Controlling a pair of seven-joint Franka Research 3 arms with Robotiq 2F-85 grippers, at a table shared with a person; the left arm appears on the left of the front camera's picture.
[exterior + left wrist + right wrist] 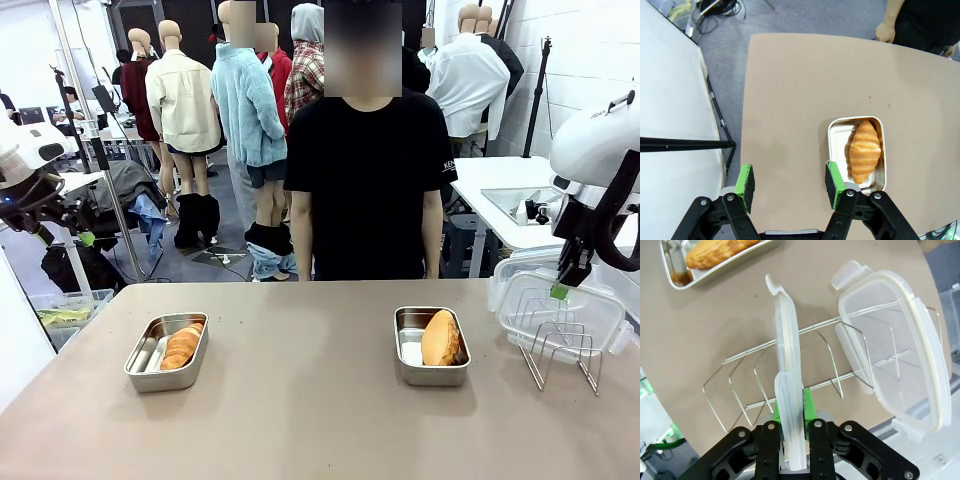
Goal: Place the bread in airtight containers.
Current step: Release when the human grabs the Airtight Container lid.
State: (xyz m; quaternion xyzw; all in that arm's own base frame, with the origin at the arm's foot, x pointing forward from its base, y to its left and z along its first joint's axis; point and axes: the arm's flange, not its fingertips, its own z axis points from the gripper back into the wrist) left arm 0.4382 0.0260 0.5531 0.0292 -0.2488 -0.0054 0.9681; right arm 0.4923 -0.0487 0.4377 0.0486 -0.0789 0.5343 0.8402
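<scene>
I had bare tabletop between the left pan and the right pan, and all along the near edge. At the right, the wire rack and a leaning lid crowded my right end effector, which was clamped on another lid. A person blocked the far edge.

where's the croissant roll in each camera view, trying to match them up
Front view: the croissant roll lies in the steel pan at the table's left.
Left wrist view: lower right, in that pan, just past the open left gripper.
Right wrist view: looks at the other pan holding the bun, top left; the right gripper clamps a lid.
Shared landmark: the brown table top.
</scene>
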